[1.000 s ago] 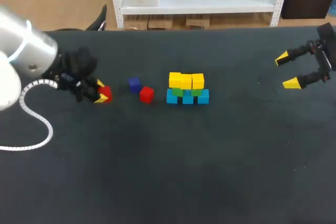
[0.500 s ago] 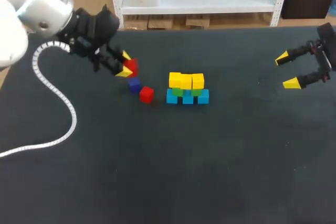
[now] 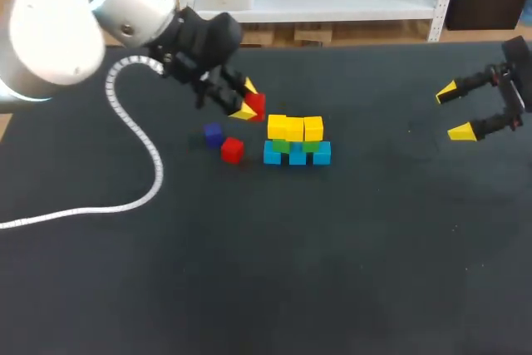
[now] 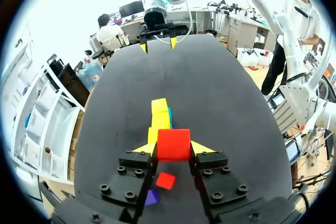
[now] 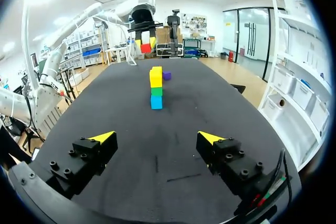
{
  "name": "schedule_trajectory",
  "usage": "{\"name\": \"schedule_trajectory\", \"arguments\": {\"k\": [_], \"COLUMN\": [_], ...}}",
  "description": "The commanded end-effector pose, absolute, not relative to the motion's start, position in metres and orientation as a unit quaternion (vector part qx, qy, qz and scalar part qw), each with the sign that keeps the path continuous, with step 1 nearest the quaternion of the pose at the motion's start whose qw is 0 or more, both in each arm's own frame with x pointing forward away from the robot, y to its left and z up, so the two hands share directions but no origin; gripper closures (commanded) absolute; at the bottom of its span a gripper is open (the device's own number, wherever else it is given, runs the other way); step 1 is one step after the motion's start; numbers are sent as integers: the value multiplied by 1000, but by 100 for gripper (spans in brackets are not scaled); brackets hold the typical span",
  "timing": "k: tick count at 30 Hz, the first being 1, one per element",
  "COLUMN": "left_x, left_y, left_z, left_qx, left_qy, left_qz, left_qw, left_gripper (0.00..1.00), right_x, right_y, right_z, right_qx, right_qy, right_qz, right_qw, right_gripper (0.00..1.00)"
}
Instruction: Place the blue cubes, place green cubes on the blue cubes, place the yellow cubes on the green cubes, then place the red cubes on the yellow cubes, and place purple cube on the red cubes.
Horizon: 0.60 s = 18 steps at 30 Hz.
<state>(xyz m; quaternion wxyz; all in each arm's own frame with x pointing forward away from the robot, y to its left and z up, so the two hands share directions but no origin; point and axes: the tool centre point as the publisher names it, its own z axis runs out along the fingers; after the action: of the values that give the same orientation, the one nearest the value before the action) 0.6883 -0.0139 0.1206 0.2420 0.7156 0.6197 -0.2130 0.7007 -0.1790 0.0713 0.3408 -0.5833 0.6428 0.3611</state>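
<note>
Left gripper (image 3: 248,99) tight around 1 red cube (image 3: 256,106) near yellow cubes (image 3: 294,128), right gripper (image 3: 454,111) wide apart

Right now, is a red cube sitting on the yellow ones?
No, the yellow cubes have nothing on top; one red cube is gripped in the left end effector and a second red cube lies on the table.

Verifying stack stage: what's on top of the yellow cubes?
Nothing yet: the yellow cubes have bare tops. The left end effector holds a red cube beside them. The green cubes beneath are mostly covered.
</note>
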Motion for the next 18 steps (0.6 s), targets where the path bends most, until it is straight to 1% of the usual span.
{"name": "schedule_trajectory", "arguments": {"k": [1,10,18], "left_x": [703,708,712], "left_y": [-33,-56,-63], "left_z": [107,90,87], "left_qx": [724,715,713], "left_qy": [613,618,621], "left_qz": [-226,-243,-246], "left_qw": [223,217,215], "left_gripper": [100,100,100], "right_x": [701,701,701], "right_y": [-179,-179,-179], "right_z": [71,71,71], "right_qx": [-584,-584,-584], "right_qy": [642,642,642], "right_qz": [361,361,361], "right_qw": [341,341,341], "right_gripper": [0,0,0]}}
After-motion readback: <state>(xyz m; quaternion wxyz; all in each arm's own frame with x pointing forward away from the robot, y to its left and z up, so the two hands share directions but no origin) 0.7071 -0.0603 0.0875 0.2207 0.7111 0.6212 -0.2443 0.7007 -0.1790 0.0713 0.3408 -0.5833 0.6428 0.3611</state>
